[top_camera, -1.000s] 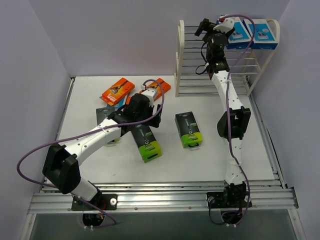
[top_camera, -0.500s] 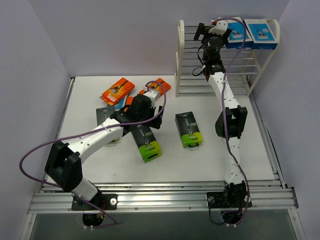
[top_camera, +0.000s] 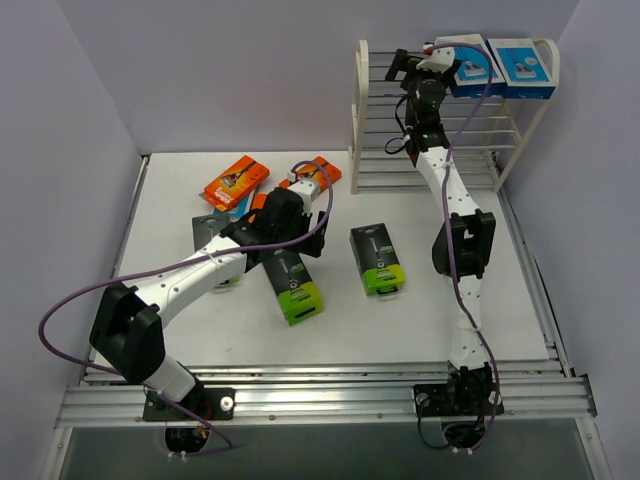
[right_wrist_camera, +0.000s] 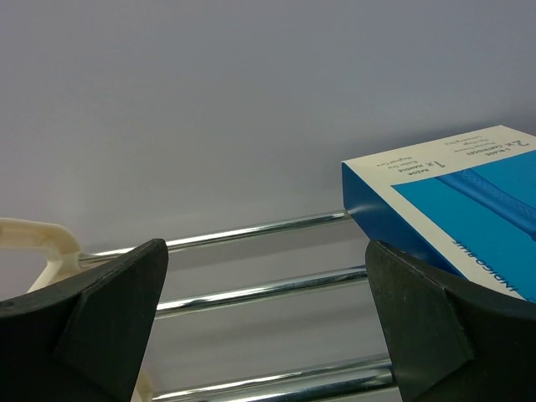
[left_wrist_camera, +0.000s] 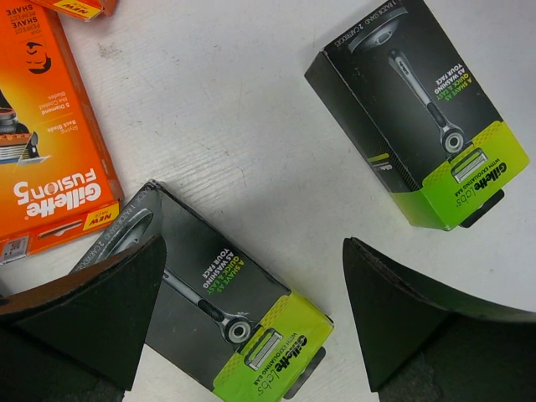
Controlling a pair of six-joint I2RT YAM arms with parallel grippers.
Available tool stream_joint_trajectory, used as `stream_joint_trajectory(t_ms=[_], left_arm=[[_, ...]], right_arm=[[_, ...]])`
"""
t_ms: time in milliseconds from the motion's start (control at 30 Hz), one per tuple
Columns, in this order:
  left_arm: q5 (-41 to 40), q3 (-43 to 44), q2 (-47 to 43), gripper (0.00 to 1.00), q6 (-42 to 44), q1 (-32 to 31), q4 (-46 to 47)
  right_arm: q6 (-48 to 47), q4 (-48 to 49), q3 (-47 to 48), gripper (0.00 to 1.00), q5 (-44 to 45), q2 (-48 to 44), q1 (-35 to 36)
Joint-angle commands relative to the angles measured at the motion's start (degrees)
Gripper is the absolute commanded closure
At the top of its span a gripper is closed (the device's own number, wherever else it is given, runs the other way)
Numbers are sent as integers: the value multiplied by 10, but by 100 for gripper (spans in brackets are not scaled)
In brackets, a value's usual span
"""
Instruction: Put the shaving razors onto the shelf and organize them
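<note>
Seen from above, a white counter (top_camera: pixel 400 330) carries loose razor packs. A cream-white plastic shelf with silvery metal rods (top_camera: pixel 362 100) stands at its far right corner.

You have two blue-and-white razor packs (top_camera: pixel 478 72) (top_camera: pixel 525 65) lying side by side on the shelf's top tier.

Two orange razor packs (top_camera: pixel 235 180) (top_camera: pixel 322 168) lie on the far left part of the counter. A sliver of orange beside the left arm may be another, though that cannot be told.

Three black razor packs with lime-green ends lie on the counter. One is in the middle (top_camera: pixel 378 260) and one is just left of it (top_camera: pixel 297 287). The third is mostly hidden under the left arm (top_camera: pixel 210 235).

Your left gripper (left_wrist_camera: pixel 251 268) is spread wide and holds nothing. It hangs over the black pack left of the middle, which shows between its fingers. It does not touch the pack.

Your right gripper (right_wrist_camera: pixel 264 260) is also spread wide and empty, up at the shelf's top tier. Bare rods show between its fingers. In the right wrist view, the nearer blue-and-white pack sits just beside the finger on the right.
</note>
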Motion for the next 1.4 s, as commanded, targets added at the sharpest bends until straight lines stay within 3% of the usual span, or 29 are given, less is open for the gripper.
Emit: stream_joint_trajectory(t_ms=[0, 333, 767, 1033, 1367], left_arm=[[-3, 30, -2, 5, 0, -2, -1], [5, 34, -7, 5, -1, -1, -2], [-42, 22, -41, 6, 16, 1, 8], [-62, 13, -75, 6, 13, 33, 14], [-80, -6, -120, 6, -9, 150, 28]], right_arm=[[32, 26, -18, 0, -23, -39, 5], [31, 24, -40, 0, -33, -78, 13], [27, 17, -84, 0, -39, -173, 15], [77, 27, -191, 0, -50, -264, 16], [143, 5, -414, 0, -83, -476, 38]])
